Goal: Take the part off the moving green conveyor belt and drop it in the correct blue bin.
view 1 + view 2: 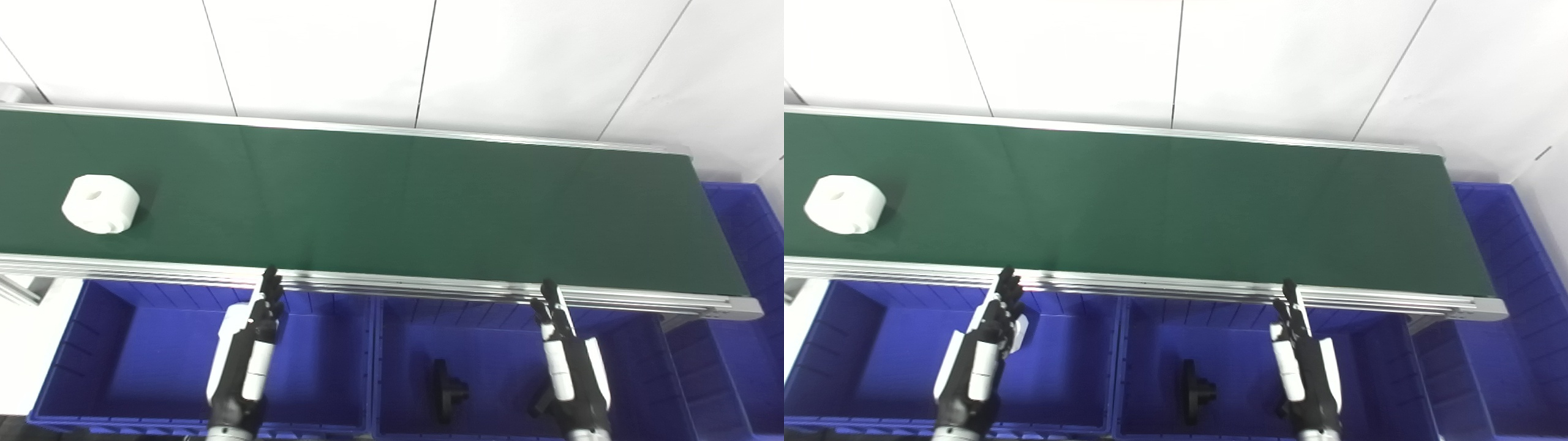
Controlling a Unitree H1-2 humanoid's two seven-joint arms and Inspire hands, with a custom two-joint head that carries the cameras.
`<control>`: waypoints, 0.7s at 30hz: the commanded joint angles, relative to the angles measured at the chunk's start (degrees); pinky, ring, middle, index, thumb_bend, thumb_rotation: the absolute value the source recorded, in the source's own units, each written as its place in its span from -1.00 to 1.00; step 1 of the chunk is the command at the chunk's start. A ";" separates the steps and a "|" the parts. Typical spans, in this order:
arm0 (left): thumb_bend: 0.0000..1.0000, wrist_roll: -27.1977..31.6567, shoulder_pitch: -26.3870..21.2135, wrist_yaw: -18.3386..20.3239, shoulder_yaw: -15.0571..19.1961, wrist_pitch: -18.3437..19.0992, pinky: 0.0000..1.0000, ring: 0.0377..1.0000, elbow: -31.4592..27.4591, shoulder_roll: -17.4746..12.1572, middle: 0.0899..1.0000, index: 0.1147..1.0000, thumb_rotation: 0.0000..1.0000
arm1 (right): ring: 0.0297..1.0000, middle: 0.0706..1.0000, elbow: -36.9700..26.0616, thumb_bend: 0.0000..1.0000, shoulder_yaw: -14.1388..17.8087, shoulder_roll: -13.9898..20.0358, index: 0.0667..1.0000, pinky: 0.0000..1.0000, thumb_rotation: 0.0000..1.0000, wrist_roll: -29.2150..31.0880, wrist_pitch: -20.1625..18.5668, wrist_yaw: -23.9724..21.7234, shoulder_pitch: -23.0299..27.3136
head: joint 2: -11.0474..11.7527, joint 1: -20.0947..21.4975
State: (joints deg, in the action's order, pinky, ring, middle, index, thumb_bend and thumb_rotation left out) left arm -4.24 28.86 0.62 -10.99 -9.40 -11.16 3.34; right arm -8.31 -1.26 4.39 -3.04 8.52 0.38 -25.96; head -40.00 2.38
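A white round part (100, 204) with a hole in its top lies on the green conveyor belt (392, 202) at the far left. My left hand (248, 355) is open and empty, held above the left blue bin (153, 361), fingers pointing at the belt's near rail. My right hand (569, 361) is open and empty above the middle blue bin (490, 361), also just short of the rail. Both hands are far to the right of the white part.
A black flanged part (446, 390) lies in the middle bin. A third blue bin (744, 245) stands past the belt's right end. The belt's aluminium rail (392, 283) runs in front of the hands. A white tiled wall stands behind.
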 commanded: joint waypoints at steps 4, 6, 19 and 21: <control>0.49 -4.19 0.17 -2.02 -1.67 -4.38 1.00 1.00 1.72 2.09 1.00 1.00 0.86 | 0.94 1.00 3.71 0.31 1.87 2.14 1.00 0.96 1.00 3.86 7.86 -1.57 0.72 | 3.83 -6.14; 0.51 -5.23 -0.04 -2.63 -2.09 -5.26 1.00 1.00 3.02 2.87 1.00 1.00 0.85 | 0.94 1.00 5.75 0.38 2.63 2.81 1.00 0.94 1.00 4.89 8.89 -1.95 1.13 | 5.11 -8.02; 0.43 -9.69 -2.84 -7.04 -3.99 -10.56 0.65 0.88 11.28 5.71 1.00 1.00 0.65 | 1.00 1.00 16.66 -0.40 5.44 5.28 1.00 1.00 1.00 10.34 15.09 -6.04 4.81 | 12.45 -17.08; 0.46 -9.51 -3.18 -7.19 -4.00 -10.57 0.61 0.88 11.78 5.75 1.00 1.00 0.64 | 1.00 1.00 17.34 -0.42 5.49 5.31 1.00 1.00 1.00 10.34 15.70 -6.49 5.16 | 13.16 -17.02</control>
State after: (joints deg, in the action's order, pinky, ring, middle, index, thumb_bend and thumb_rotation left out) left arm -13.03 26.38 -5.62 -12.98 -17.56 0.35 5.78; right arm 10.07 3.73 9.18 6.47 20.21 -5.44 -21.19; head -26.81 -14.68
